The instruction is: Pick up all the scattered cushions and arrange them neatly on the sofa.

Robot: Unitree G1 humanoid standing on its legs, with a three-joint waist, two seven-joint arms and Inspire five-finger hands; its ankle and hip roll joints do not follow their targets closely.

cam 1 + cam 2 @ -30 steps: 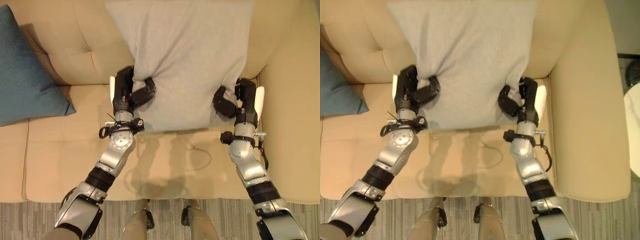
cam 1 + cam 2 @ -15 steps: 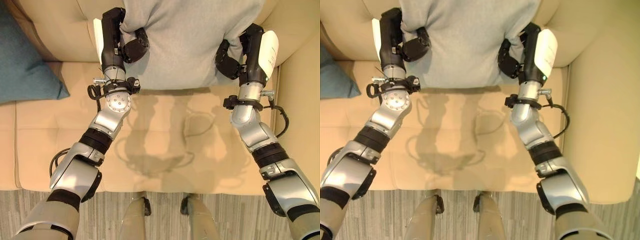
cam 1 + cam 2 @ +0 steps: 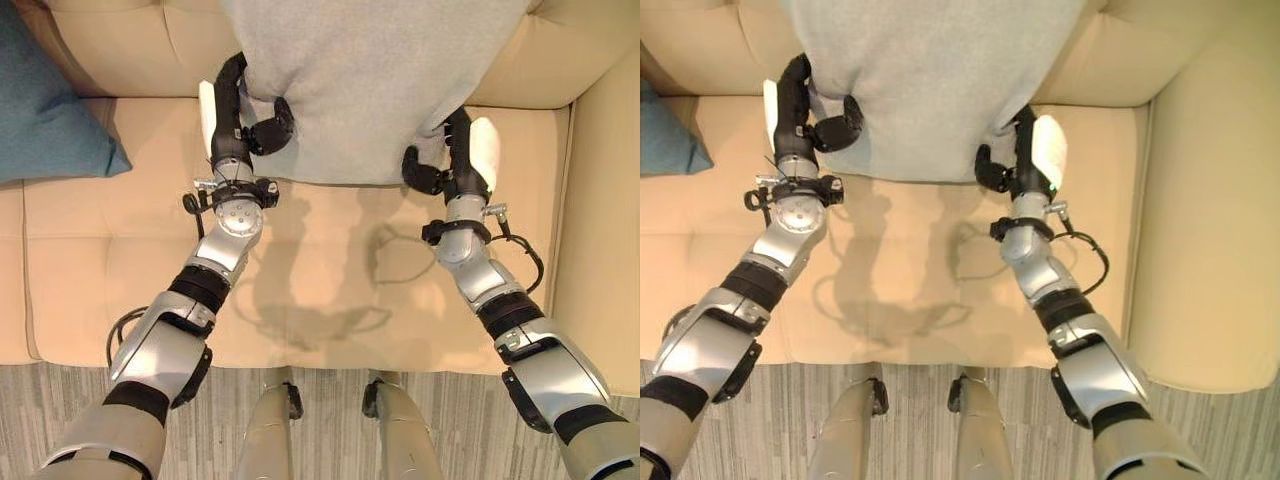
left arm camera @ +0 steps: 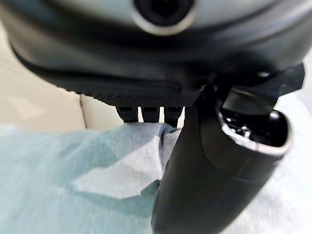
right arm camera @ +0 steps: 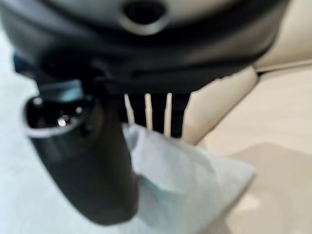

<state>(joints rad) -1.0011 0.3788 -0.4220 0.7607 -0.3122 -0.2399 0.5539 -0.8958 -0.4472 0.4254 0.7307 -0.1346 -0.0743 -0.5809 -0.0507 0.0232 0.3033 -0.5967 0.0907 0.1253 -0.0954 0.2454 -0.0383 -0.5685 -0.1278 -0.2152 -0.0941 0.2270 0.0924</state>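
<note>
Item: large pale grey fabric cushion [image 3: 370,70], over seat of beige upholstered sofa [image 3: 330,260], top against backrest.
L hand [image 3: 250,125] and R hand [image 3: 445,165] each let go of a lower corner, thumb over cloth. Prob. light, soft, floppy; corners bunch, so grip deep. Teal cushion [image 3: 50,100] lies well apart at L.

Lighting is warm, even and bright, with no glare. Light arrives from above: the arms cast soft double shadows on the sofa [image 3: 330,280] seat. Both eye views are sharp, with mild bending toward the edges. Both wrist views are out of focus up close; the left hand [image 4: 214,161] and right hand [image 5: 87,161] appear blurred.
</note>
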